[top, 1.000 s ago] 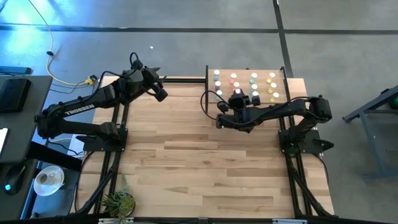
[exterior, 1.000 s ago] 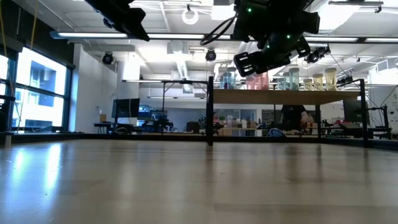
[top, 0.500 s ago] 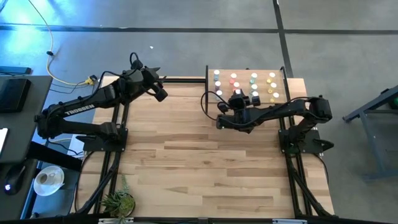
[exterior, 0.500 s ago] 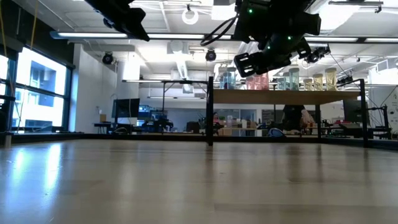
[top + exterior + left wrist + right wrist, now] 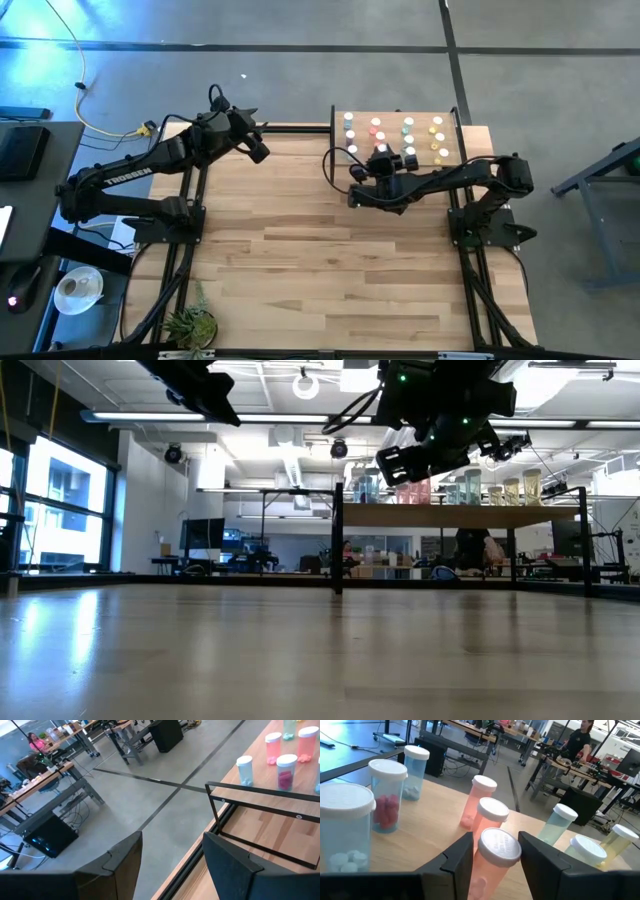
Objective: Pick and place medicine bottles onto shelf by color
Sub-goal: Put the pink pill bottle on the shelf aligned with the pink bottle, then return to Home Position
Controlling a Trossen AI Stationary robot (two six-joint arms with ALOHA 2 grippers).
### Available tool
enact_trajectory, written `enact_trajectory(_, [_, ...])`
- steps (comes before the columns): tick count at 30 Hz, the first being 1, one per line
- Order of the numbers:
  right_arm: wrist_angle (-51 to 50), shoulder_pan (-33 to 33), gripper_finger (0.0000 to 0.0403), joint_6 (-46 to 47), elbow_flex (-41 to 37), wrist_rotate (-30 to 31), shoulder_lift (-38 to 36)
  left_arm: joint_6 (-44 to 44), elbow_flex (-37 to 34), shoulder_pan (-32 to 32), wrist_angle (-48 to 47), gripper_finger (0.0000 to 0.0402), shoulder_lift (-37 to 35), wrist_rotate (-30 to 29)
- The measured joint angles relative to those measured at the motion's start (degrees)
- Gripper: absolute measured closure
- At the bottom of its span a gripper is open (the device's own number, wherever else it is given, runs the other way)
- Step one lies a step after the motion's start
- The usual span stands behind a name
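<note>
While the right gripper point(image 5: 495, 865) stands over the raised light-wood shelf with black metal frame posts point(image 5: 420, 116) in the upper right of the high view, I read its two dark fingers as standing on either side of a pink-bodied medicine bottle with a white ribbed cap point(image 5: 492, 855); whether the pads press the bottle or have let go I cannot tell. I judge the bottle is being set here because two more pink bottles point(image 5: 481, 802) stand in line beyond it, so the column keeps one colour. Blue-grey bottles point(image 5: 415, 772) stand in a separate row toward the left of the right wrist view, one of them holding red contents point(image 5: 386, 795), and pale green point(image 5: 560, 825) and yellowish ones point(image 5: 620, 842) follow at the right, which fits sorting by colour. The left gripper point(image 5: 170, 852) waits with its fingers apart, raised beyond the table's far edge at the upper left of the high view, clear of the shelf. White lettering reading TROSSEN runs along the left arm point(image 5: 125, 174). No label on any bottle is legible.
</note>
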Motion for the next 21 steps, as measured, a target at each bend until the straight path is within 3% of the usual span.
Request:
enact_trajectory(13, [-0.31,2.58,0.0256,-0.28,0.0,1.81,-3.35,-0.02,0.0,0.0,-0.02,0.0202,-0.02,0.0])
enact_trajectory(21, [0.16,4.7,0.0256,-7.0,0.0,1.64,-8.4,-0.88,0.0,-0.06,-1.09,0.0202,-0.06,2.76])
